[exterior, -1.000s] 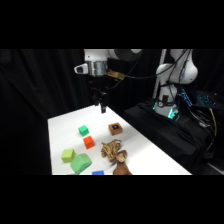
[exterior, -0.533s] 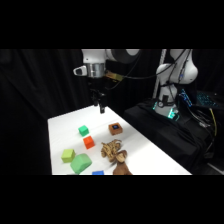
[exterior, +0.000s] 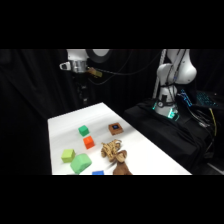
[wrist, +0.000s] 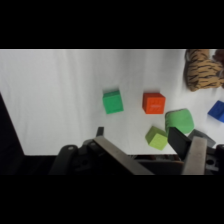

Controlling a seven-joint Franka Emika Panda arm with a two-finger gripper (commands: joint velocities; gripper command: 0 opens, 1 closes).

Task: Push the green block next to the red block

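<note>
Since the earlier side frames the arm has shifted toward the far left corner of the table (exterior: 145, 155); the gripper (exterior: 83, 95) now hangs above that back edge instead of farther to the right. The blocks themselves have not moved.

Gripper state: in the wrist view the two fingers (wrist: 192, 150) rise from the bottom edge, spread apart, nothing between them.

Green block (wrist: 112, 101): on the table, ahead of the fingers and clear of them, nearer the left finger's line. In the side view it sits below and in front of the gripper, well apart from it.

Red block (wrist: 153, 103): just beside the green block on the side toward the right finger, a visible gap of bare table between the two; not touching.

Other items: yellow-green cube (wrist: 157, 137) and larger light green block (wrist: 179, 121) lie close to the right finger in the wrist view. A striped toy tiger (wrist: 202, 69) lies beyond the red block, at the far right. A brown block with a blue top (exterior: 116, 129) shows in the side view only.
</note>
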